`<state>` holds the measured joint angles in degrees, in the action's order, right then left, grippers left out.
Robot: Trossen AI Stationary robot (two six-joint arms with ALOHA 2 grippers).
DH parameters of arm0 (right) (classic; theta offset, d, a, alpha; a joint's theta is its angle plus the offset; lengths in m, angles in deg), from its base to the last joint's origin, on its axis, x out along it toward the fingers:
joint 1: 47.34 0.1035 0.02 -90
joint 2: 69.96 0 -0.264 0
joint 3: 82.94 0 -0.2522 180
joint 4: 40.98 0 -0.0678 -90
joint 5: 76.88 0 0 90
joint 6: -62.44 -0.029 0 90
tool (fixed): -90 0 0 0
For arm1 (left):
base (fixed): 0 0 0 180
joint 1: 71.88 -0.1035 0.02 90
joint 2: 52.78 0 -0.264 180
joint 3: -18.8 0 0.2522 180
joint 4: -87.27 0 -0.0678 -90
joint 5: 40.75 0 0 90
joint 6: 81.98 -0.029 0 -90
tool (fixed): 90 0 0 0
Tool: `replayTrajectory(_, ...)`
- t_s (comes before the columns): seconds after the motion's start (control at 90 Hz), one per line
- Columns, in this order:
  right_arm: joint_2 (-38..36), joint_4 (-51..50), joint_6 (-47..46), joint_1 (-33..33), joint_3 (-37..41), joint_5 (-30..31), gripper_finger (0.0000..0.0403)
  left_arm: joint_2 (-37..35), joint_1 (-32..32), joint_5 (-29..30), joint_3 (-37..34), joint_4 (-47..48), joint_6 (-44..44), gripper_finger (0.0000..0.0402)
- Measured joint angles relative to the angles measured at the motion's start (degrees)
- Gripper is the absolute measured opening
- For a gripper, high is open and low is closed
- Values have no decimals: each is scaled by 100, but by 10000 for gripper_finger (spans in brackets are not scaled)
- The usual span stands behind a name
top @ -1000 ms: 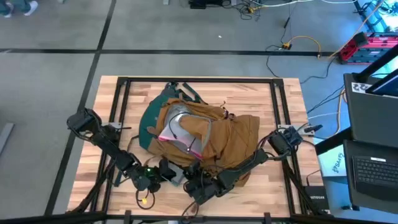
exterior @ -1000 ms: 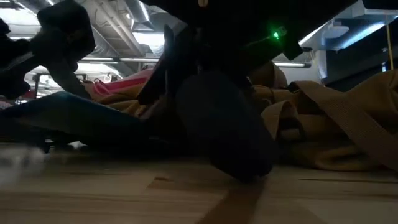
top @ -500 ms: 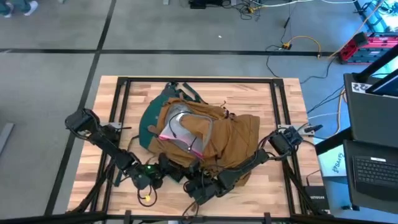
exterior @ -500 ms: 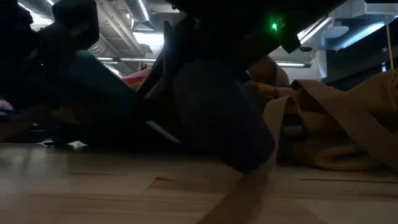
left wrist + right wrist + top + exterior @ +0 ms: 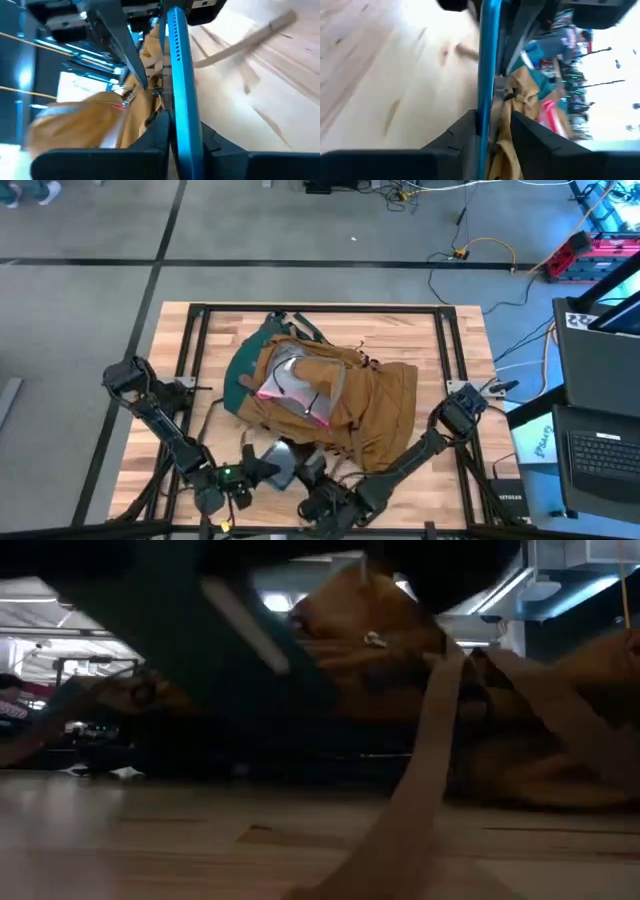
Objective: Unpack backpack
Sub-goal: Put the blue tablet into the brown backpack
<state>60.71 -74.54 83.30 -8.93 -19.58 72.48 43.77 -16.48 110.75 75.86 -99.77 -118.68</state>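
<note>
The tan-brown backpack (image 5: pixel 350 395) lies flat on the middle of the table, its dark green back part (image 5: pixel 245 365) toward the left. A clear pink-edged pouch (image 5: pixel 290 390) shows in its open mouth. At the backpack's near side, a thin flat grey slab with a blue edge (image 5: pixel 281 464), like a tablet, is held between both grippers. My left gripper (image 5: pixel 252 473) is shut on its left end, my right gripper (image 5: pixel 314 477) on its right end. In the low view the slab (image 5: pixel 235 635) hangs tilted above the table. My left gripper pinches the slab's blue edge (image 5: pixel 179 112) between its two fingers (image 5: pixel 156 131), which come at it level from the table's left. The slab is lifted clear of the table and stands on edge in the hold. My right gripper pinches the slab's blue edge (image 5: pixel 486 100) between its two fingers (image 5: pixel 464 129), reaching in from the table's right and near side. The slab is off the table, with backpack fabric (image 5: pixel 520 85) right behind it.
A loose tan strap (image 5: pixel 420 790) of the backpack trails down onto the wood near the front edge. A black frame (image 5: pixel 190 340) runs around the table top. Bare wood lies at the far right (image 5: pixel 460 350) and the near left.
Both grippers have drawn back toward the table's near edge and risen, staying shut. The flat slab was already out at the backpack's near side and now hangs tilted, clear of the table. The backpack's near flap has settled; its body has stayed in place.
</note>
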Motion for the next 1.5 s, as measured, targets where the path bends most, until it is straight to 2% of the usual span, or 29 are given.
replayTrajectory(0.078,-1,-346,-103,124,-178,505,104,-2,158,208,184,294,-163,16)
replayTrajectory(0.356,-36,-1525,-1303,301,-491,1575,104,-1,565,529,681,800,-162,16)
replayTrajectory(0.5,-125,-2161,-2697,193,-494,1561,104,-100,686,1201,733,673,-766,15)
replayTrajectory(0.633,-282,-3142,-4160,34,-491,1551,104,-119,622,1786,725,739,-1175,15)
replayTrajectory(0.8,-515,-4288,-5535,9,-491,1768,104,-236,470,1852,727,741,-1361,15)
replayTrajectory(1.0,-826,-4660,-6023,20,-491,1761,107,-374,163,1858,727,1253,-1233,15)
replayTrajectory(1.067,-882,-4653,-6044,17,-491,1558,122,-458,29,1775,725,1570,-993,15)
replayTrajectory(1.333,-900,-5016,-6577,-29,-491,1050,243,-852,-336,1197,720,2814,178,15)
replayTrajectory(1.5,-903,-5508,-7490,-319,-488,887,292,-1051,-545,1129,720,3281,370,15)
